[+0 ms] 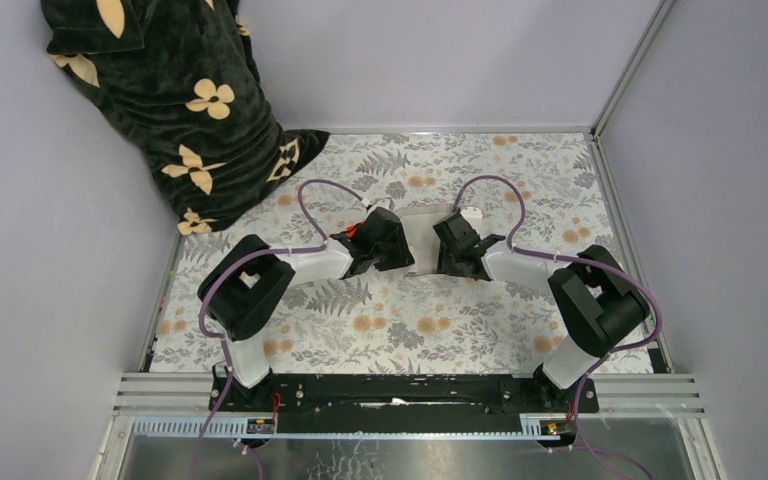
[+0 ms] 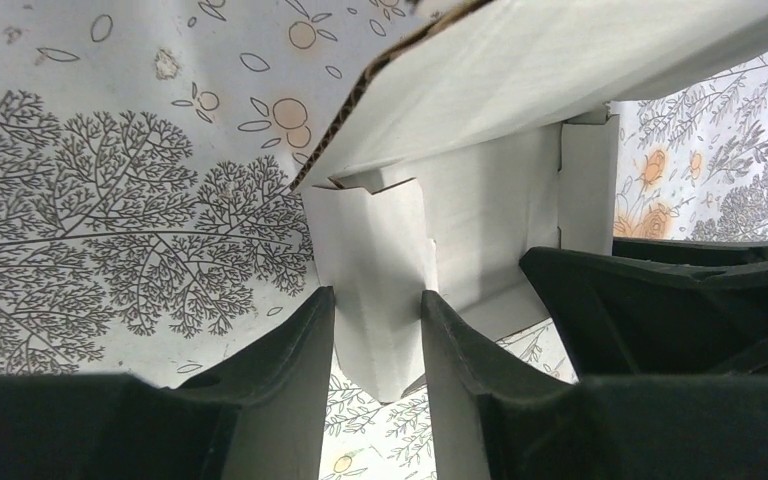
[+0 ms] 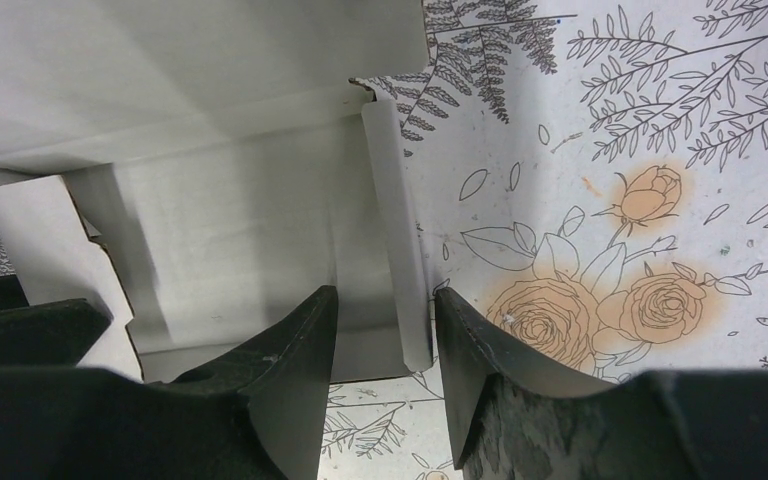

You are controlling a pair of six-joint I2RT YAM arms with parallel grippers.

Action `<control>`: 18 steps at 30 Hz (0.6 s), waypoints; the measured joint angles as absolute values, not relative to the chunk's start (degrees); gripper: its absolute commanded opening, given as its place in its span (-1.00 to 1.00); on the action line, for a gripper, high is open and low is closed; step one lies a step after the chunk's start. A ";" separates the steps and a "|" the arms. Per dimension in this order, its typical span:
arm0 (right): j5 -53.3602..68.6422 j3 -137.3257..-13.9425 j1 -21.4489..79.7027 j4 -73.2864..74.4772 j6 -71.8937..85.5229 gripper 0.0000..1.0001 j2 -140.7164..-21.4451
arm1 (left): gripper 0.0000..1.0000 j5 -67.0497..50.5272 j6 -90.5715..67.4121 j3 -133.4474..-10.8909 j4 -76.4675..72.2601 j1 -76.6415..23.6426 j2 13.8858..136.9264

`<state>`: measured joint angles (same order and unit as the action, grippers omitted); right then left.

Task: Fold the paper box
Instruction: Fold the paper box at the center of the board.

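Observation:
The white paper box (image 1: 422,215) lies partly folded at the middle of the table, between both grippers. In the left wrist view its lid panel (image 2: 520,70) slopes up over the walls, and a creased side flap (image 2: 375,260) stands between my left fingers. My left gripper (image 2: 375,295) (image 1: 392,240) is part open around that flap, with both fingertips near its edges. My right gripper (image 3: 385,295) (image 1: 452,240) is open and straddles the narrow right side wall (image 3: 400,230) of the box (image 3: 230,210). One of its fingers is inside the box and the other outside.
A floral cloth (image 1: 410,320) covers the table. A dark blanket with cream flowers (image 1: 180,100) hangs at the back left corner. Grey walls enclose the sides, with a metal rail (image 1: 625,80) at the right. A small red piece (image 1: 352,228) shows beside the left gripper.

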<state>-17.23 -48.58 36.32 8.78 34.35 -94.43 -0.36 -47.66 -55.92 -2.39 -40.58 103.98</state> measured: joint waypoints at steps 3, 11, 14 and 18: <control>-17.12 -48.49 36.38 8.38 34.33 -0.05 -94.43 | -0.23 0.82 -47.13 -56.82 -0.82 -40.73 104.12; -17.04 -48.25 36.38 7.94 34.28 -0.05 -94.35 | -0.26 3.68 -45.52 -59.24 2.55 -41.12 106.19; -16.97 -48.16 36.38 7.77 34.24 -0.05 -94.30 | -0.26 4.58 -45.08 -60.10 3.20 -41.21 106.65; -16.95 -48.14 36.38 7.70 34.13 -0.05 -94.28 | -0.26 5.52 -44.56 -60.97 4.29 -41.41 107.04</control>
